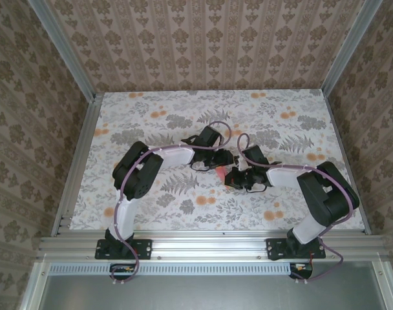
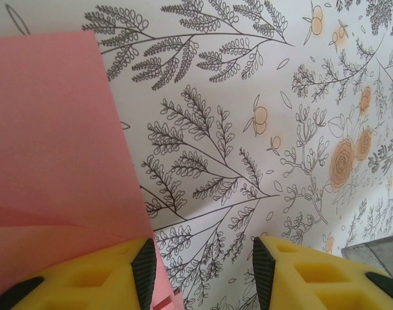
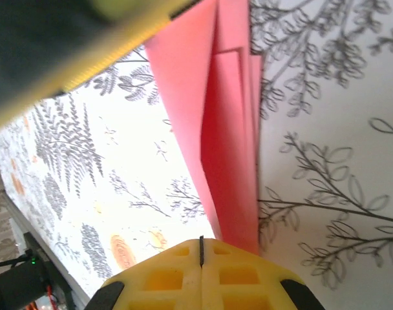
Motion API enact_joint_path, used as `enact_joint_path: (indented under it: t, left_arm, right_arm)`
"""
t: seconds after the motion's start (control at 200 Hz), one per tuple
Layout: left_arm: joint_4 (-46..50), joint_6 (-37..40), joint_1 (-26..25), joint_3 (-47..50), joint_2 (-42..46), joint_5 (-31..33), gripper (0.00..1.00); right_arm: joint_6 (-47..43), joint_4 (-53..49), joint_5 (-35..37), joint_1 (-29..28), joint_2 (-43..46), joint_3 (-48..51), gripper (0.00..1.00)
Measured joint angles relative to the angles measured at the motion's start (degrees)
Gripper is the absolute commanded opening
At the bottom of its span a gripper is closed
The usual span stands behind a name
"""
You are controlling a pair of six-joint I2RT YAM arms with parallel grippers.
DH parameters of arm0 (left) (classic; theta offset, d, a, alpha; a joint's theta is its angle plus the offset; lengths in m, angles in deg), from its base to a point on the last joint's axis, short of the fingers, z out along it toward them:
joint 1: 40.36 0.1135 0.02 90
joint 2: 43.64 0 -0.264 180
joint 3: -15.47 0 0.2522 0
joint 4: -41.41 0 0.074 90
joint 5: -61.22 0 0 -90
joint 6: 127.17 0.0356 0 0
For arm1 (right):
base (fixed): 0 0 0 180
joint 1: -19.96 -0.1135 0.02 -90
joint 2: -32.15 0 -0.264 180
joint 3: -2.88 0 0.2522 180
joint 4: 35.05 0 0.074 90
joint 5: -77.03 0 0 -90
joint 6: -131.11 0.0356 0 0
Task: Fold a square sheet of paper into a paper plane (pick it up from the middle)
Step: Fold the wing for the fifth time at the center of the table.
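Note:
The square sheet of paper (image 1: 220, 173) is salmon pink and folded into long narrow layers, like a half-formed paper plane. It lies between my two grippers at the table's centre. My left gripper (image 2: 203, 271) stands open. The paper (image 2: 61, 129) lies flat beside its left finger (image 2: 135, 265), with an edge poking just inside that pad and only tablecloth across the rest of the gap. My right gripper (image 3: 201, 248) is shut, pads together with nothing between them. The folded paper (image 3: 229, 129) runs under the tip of its right finger. The left gripper's finger (image 3: 86, 39) hangs over the paper's far end.
The flower-printed tablecloth (image 1: 183, 116) covers the table. Aluminium rails (image 1: 209, 242) run along the near edge and both sides, with wallpapered walls behind. Both arms reach in toward the centre, their wrists (image 1: 245, 171) close together. A grey part (image 2: 374, 255) shows low on the right in the left wrist view.

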Motion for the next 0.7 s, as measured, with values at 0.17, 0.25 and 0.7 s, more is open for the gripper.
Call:
enact_joint_path:
  t: [0.17, 0.25, 0.7]
  left_arm:
    - [0.24, 0.20, 0.00, -0.11, 0.00, 0.00, 0.47]
    - [0.44, 0.39, 0.00, -0.22, -0.04, 0.00, 0.46]
    - [1.03, 0.66, -0.22, -0.33, -0.09, -0.46, 0.47]
  right_arm:
    - [-0.66, 1.09, -0.11, 0.37, -0.61, 1.66, 0.00]
    - [-0.68, 1.84, -0.22, 0.42, -0.61, 2.05, 0.00]
    - [-1.22, 1.92, -0.39, 1.07, 1.29, 3.98, 0.00]
